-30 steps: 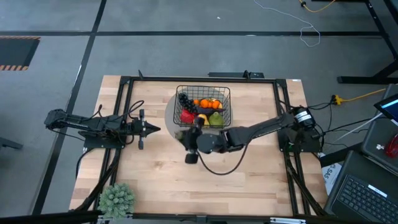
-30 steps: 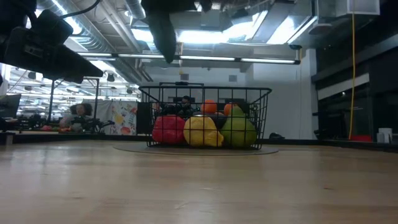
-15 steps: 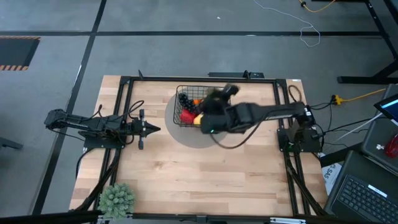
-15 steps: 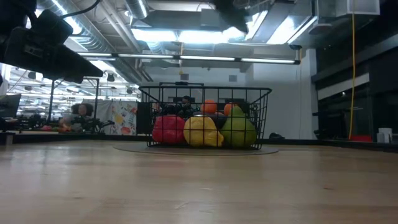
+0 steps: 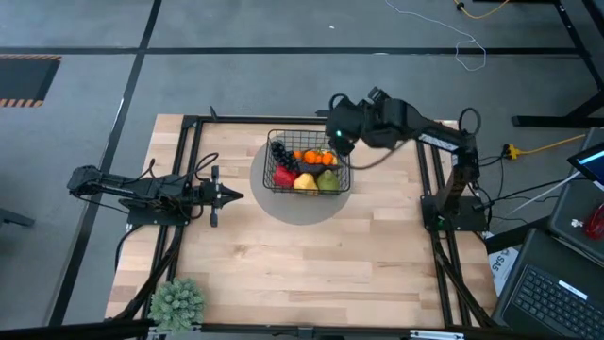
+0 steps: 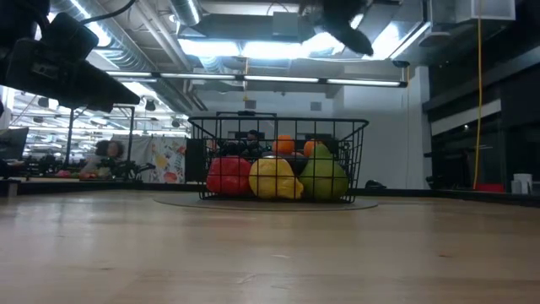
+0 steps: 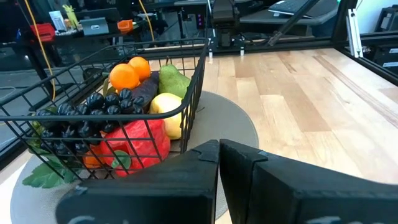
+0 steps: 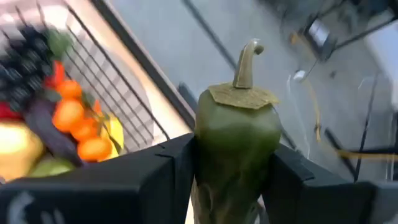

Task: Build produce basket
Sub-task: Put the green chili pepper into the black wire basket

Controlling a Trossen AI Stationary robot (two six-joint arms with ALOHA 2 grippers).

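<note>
Wooden table (image 5: 283,274) carries the basket (image 5: 343,162) on a round grey mat (image 5: 293,206), already filled with produce (image 5: 304,168). Above its far right corner, the right gripper (image 8: 230,177) is clamped on a green pepper (image 8: 237,134) by its sides. It looks light, hard and smooth, so a grip at the widest part seems safest. The left gripper (image 5: 231,195) waits closed, well apart.

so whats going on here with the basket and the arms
The right pincer is shut on a green pepper and hangs in the air by the far right corner of the wire basket. The basket sits on a grey mat and already holds grapes, oranges, a red pepper and more. The left pincer waits shut, off to the basket's left.
</note>
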